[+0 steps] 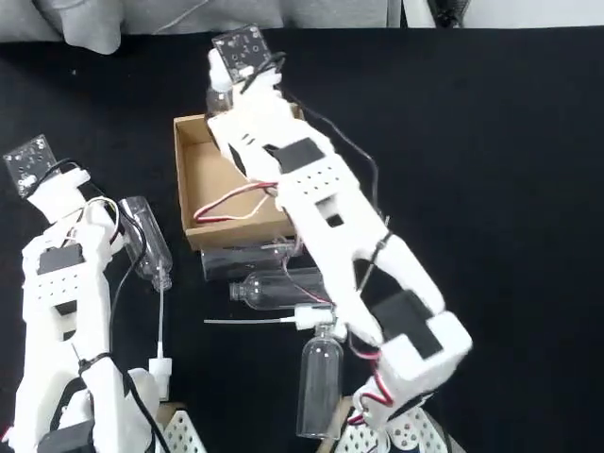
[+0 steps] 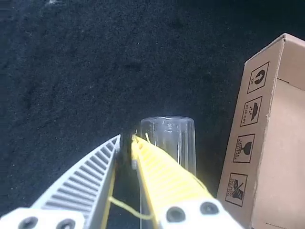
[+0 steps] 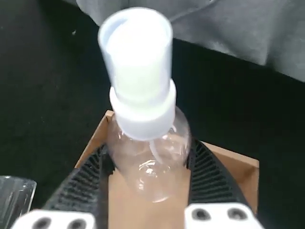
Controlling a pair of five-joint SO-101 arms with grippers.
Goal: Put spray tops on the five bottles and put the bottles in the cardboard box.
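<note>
- The table (image 1: 491, 142) carried the box (image 1: 203, 179) in its far-left part, open side up
- The right arm stretched from the near edge out over the box. The right gripper (image 3: 147, 162) was closed on the capped bottle (image 3: 147, 174), its fingers pressed to the shoulder on both sides
- That bottle hung roughly upright with its spray top (image 3: 138, 62) uppermost, above the box's far wall. The box floor lay just below it and towards the near edge, so lowering it inside looked like the next move, and the right arm was the one placed for it
- The left gripper (image 2: 126, 139) sat near the table's left edge with its jaws all but together and nothing between them
- The left bottle (image 1: 146, 236) lay flat just beside that gripper, on its box side, between it and the box. Its long axis ran far to near, with the bare neck towards the near edge
- Two bottles (image 1: 255, 274) lay crosswise against the box's near wall, and a third bottle (image 1: 319, 382) lay close to the near edge, all uncapped
- One loose top (image 1: 160, 366) lay near the near edge, its tube aimed at the left bottle's neck. The other top (image 1: 307, 319) lay between the pair and the third bottle
</note>
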